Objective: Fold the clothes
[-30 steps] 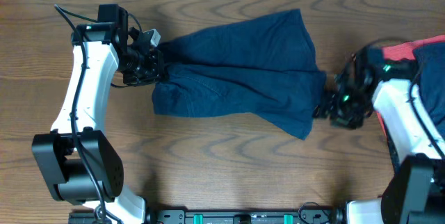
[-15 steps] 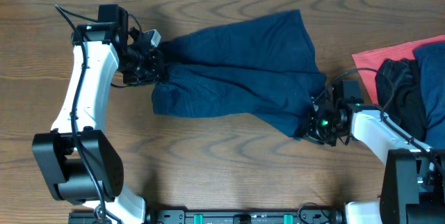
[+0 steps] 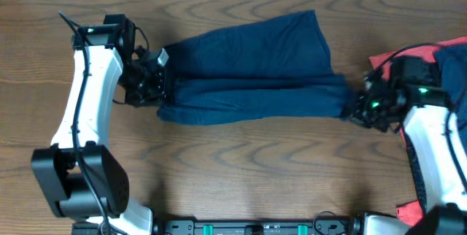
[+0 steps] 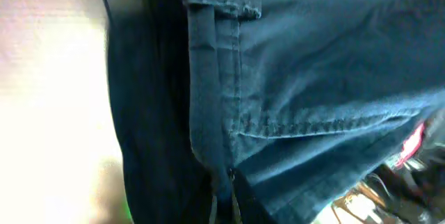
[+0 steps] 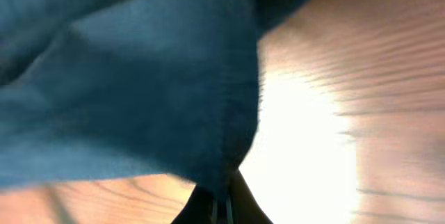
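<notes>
Dark navy shorts (image 3: 255, 67) lie on the desk (image 3: 255, 169) with the near leg held up off it, spread lengthwise across its middle, nearer the far edge than the edge where the arm bases sit. Waistband end points toward the left edge, leg hems toward the right edge. The near leg is drawn into a long, narrow, taut band; the far leg fans out wider toward the far edge. Left gripper (image 3: 157, 85) is closed on the waistband end: its wrist camera is filled with blue fabric, a belt loop and stitched seams. Right gripper (image 3: 357, 107) is closed on the hem corner of the near leg; its wrist camera shows the cloth pinched between the fingertips just above the bright wood. A red cloth (image 3: 383, 61) lies at the right edge of the desk, with a bluish garment (image 3: 454, 71) on top of it, apart from the shorts.
</notes>
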### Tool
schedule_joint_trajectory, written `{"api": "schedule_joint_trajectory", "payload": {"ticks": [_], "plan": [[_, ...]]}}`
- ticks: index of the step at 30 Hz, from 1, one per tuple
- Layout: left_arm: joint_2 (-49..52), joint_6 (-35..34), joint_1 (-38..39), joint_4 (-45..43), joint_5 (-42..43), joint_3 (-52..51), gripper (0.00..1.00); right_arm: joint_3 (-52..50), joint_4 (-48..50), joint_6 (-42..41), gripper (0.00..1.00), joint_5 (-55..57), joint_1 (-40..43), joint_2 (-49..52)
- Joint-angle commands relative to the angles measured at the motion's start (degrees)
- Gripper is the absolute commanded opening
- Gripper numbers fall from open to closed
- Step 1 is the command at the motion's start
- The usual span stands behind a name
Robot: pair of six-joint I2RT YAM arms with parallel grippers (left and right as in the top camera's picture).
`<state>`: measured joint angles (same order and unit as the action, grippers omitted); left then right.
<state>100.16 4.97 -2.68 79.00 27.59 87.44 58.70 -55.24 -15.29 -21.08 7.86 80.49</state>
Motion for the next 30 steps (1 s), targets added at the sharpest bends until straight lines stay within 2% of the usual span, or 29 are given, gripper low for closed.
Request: {"api": "schedule_joint_trajectory", "payload": {"ticks": [1, 7, 10, 12, 13, 14, 15, 17, 18, 19, 25, 29, 30], "plan": [[-1.8, 0.9, -0.2, 5.0, -1.2, 0.4, 0.06, 3.0, -2.5, 2.2, 0.01, 7.0, 2.0, -1.3], [-1.8, 1.2, -0.1, 11.5, -1.3, 0.0, 0.07, 4.6, -8.4, 2.0, 0.01, 16.6, 2.7, -1.4], [-1.8, 2.6, -0.1, 13.2, -1.3, -0.6, 0.11, 4.6, -10.4, 2.1, 0.01, 19.6, 2.7, -1.4], [-1.8, 3.0, -0.1, 14.0, -1.3, -1.2, 0.12, 4.6, -11.8, 2.3, 0.05, 19.8, 2.7, -1.4], [-1.8, 3.0, -0.1, 14.4, -1.3, -1.5, 0.14, 4.6, -12.6, 2.3, 0.12, 19.8, 2.7, -1.4], [-1.8, 3.0, -0.1, 14.7, -1.3, -1.7, 0.17, 4.6, -13.2, 2.3, 0.3, 19.8, 2.7, -1.4], [-1.8, 3.0, -0.1, 15.0, -1.3, -1.9, 0.17, 4.6, -13.8, 2.3, 0.38, 20.1, 2.7, -1.4], [-1.8, 3.0, -0.1, 15.0, -1.3, -2.0, 0.17, 4.6, -14.4, 2.3, 0.46, 21.0, 2.7, -1.4], [-1.8, 3.0, -0.1, 14.9, -1.3, -2.0, 0.23, 4.6, -14.6, 2.3, 0.54, 21.5, 2.7, -1.4], [-1.8, 3.0, -0.1, 14.6, -1.3, -2.0, 0.24, 4.6, -14.5, 2.3, 0.56, 21.9, 2.7, -1.4], [-1.8, 2.9, 0.0, 10.1, -1.2, -2.4, 0.32, 4.6, -10.2, 0.4, 0.57, 21.4, 2.7, -1.4], [-1.8, 2.9, 1.8, 2.1, 0.6, -5.5, 0.33, 3.6, -1.5, 2.5, 0.37, 8.7, 2.5, -1.4], [-1.8, 2.9, 2.7, -1.2, 1.7, -7.0, 0.33, 3.0, 0.6, 2.5, 0.37, 6.1, 2.3, -1.3]]}}
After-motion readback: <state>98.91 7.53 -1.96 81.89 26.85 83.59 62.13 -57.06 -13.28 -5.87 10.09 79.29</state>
